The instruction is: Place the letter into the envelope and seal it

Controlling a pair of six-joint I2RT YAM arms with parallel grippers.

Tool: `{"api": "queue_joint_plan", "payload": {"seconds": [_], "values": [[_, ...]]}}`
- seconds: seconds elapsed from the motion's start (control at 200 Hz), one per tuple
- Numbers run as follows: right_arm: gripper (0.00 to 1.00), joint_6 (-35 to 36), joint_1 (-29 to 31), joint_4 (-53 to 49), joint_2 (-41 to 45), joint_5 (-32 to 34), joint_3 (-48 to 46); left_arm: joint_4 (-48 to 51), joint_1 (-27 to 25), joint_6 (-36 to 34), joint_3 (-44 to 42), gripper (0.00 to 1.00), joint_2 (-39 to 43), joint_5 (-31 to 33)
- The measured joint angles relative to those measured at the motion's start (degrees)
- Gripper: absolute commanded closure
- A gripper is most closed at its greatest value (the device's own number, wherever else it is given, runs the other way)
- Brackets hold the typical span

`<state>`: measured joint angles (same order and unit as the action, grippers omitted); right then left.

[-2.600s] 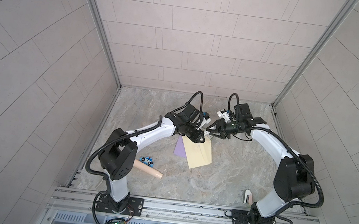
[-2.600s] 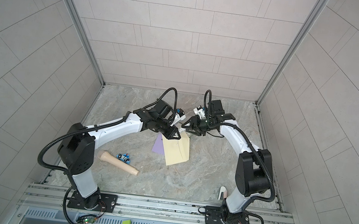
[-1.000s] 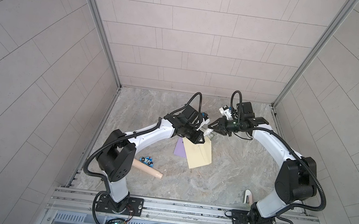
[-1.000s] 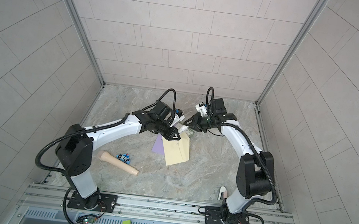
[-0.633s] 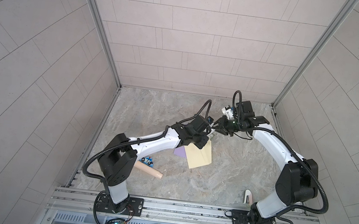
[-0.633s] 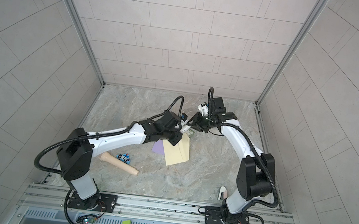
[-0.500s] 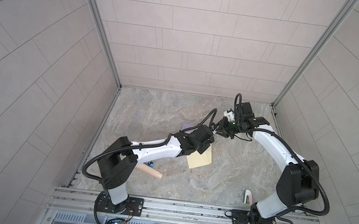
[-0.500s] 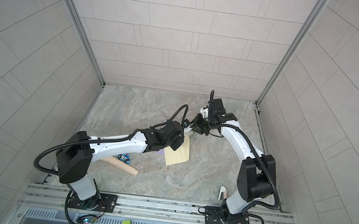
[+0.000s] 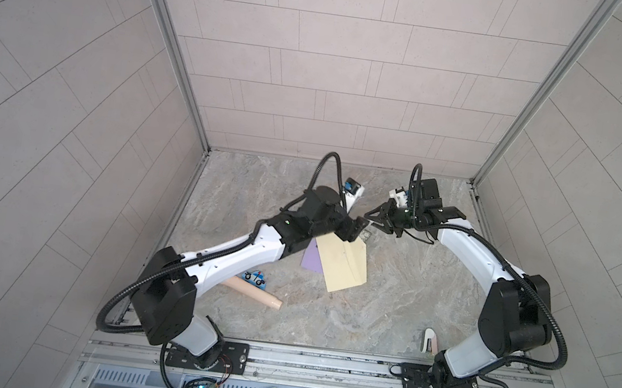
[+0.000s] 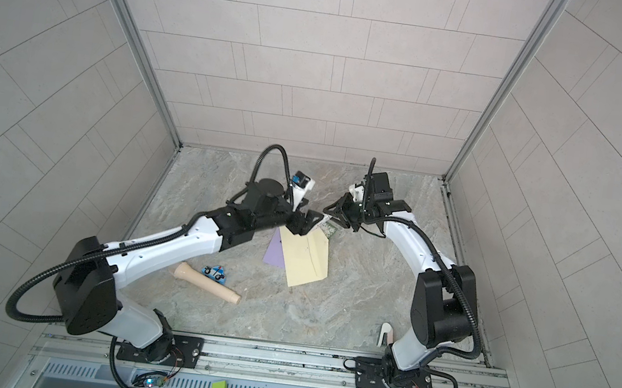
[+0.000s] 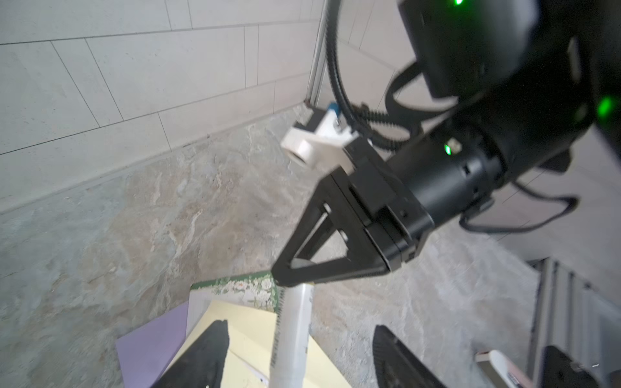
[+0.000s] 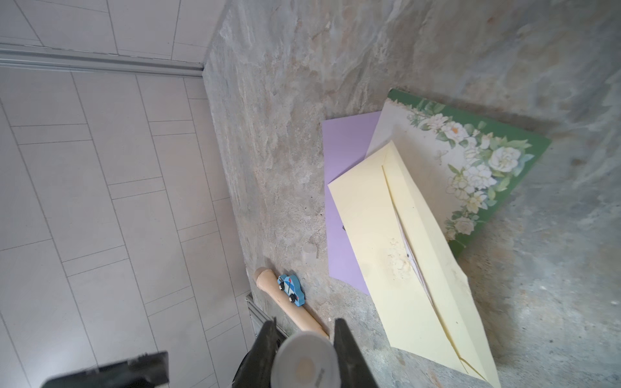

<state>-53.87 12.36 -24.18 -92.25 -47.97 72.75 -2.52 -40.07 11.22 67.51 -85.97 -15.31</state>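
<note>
- My right gripper (image 11: 282, 278) is pinching a white tube (image 11: 292, 339) by one end. In the right wrist view the tube's round cap sits squeezed between both fingers (image 12: 349, 352).
- My left gripper (image 11: 299, 327) has its jaws spread wide. One finger (image 11: 208, 352) stands on each side of that tube with a gap on both sides, so it grips nothing.
- In both top views the two grippers meet almost tip to tip over the far middle of the table (image 9: 260, 196), just above the far end of the envelope.
- The envelope (image 9: 344, 266) is pale yellow and lies flat around the middle of the table. Its long side runs near to far on a slight slant.
- Its flap is folded over but not pressed flat. A thin slit runs along it with a pale edge inside, and I cannot tell what that edge is.
- A flowered sheet (image 12: 470, 158) with a green border pokes out from under the envelope's far right end.
- A purple sheet (image 9: 312, 259) shows from under the envelope's left side.
- To the near left lies a wooden peg (image 9: 253, 294) with a blue toy car (image 9: 254, 276) just beside it, well apart from the envelope.
</note>
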Motion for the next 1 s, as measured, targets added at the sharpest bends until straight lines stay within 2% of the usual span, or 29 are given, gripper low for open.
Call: {"api": "queue_joint_plan", "payload": {"seconds": [0.12,0.315,0.435,0.68,0.866,0.996], "values": [[1.0,1.6,-0.83,-0.33,0.02,-2.95,0.81,-0.07,6.29,4.66,2.21,0.24,-1.81,-9.7],[1.0,4.26,-0.96,-0.94,0.46,-6.03,3.02,3.65,6.16,6.6,6.51,0.26,-7.96,-20.31],[1.0,5.05,-0.94,-0.96,1.05,-7.41,3.34,5.18,5.77,7.34,6.54,0.4,-10.21,-23.43],[1.0,6.47,-0.94,-1.29,1.09,-8.02,3.5,5.84,5.62,8.35,6.51,0.89,-10.91,-24.9],[1.0,7.89,-0.48,-3.37,1.07,-5.77,4.17,6.1,3.85,8.11,6.51,1.0,-10.91,-21.53],[1.0,8.0,0.5,-5.27,1.07,-0.26,4.83,6.6,0.52,5.16,6.54,1.0,-10.91,-13.05]]}}
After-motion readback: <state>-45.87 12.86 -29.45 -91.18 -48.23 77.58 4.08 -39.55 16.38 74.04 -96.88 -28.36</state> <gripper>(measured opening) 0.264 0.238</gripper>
